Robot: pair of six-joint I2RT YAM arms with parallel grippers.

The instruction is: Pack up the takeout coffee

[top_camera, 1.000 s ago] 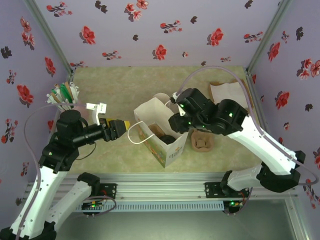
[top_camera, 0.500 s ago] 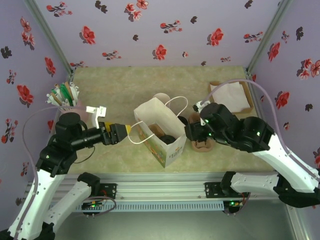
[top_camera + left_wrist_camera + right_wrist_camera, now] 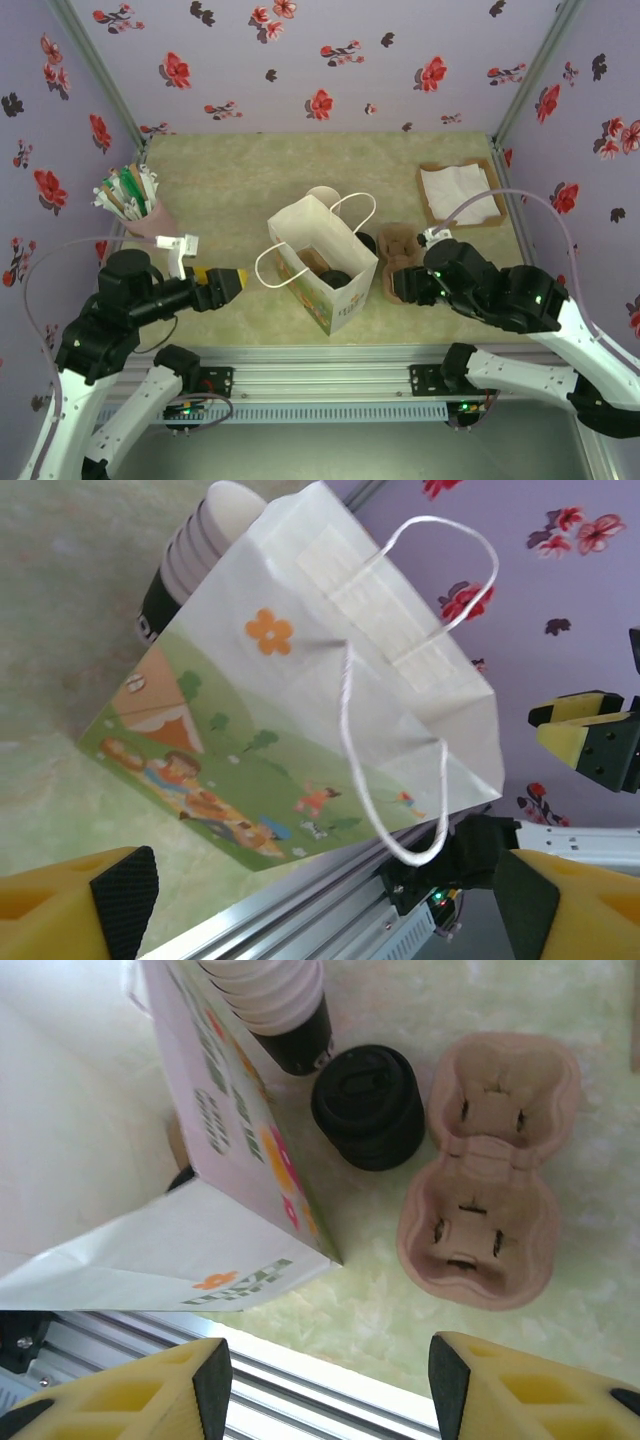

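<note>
A white paper bag [image 3: 318, 262] stands open at the middle of the table. Down inside it sits a dark round-lidded thing, the takeout coffee [image 3: 331, 277], mostly hidden by the bag walls. My left gripper [image 3: 238, 282] is open, a little left of the bag's near handle and touching nothing. From the left wrist, the bag's printed side [image 3: 260, 730] and its string handle [image 3: 400, 780] lie ahead of the open left gripper [image 3: 330, 910]. My right gripper [image 3: 398, 287] hovers right of the bag, open and empty. In the right wrist view, the right gripper [image 3: 330, 1390] looks down on the black lids and the pink cup carrier by the bag's corner [image 3: 230, 1250].
A stack of nested cups [image 3: 322, 194] stands behind the bag, and a stack of black lids [image 3: 368, 1106] beside it. A pink cup carrier [image 3: 490, 1170] lies right of the bag. A napkin tray [image 3: 459, 192] sits at the back right and a cup of stirrers [image 3: 128, 197] at the far left.
My right gripper came away from above the bag, moving right and toward the near edge, with its jaws opening wider. My left gripper drew back leftward from the bag's handle.
</note>
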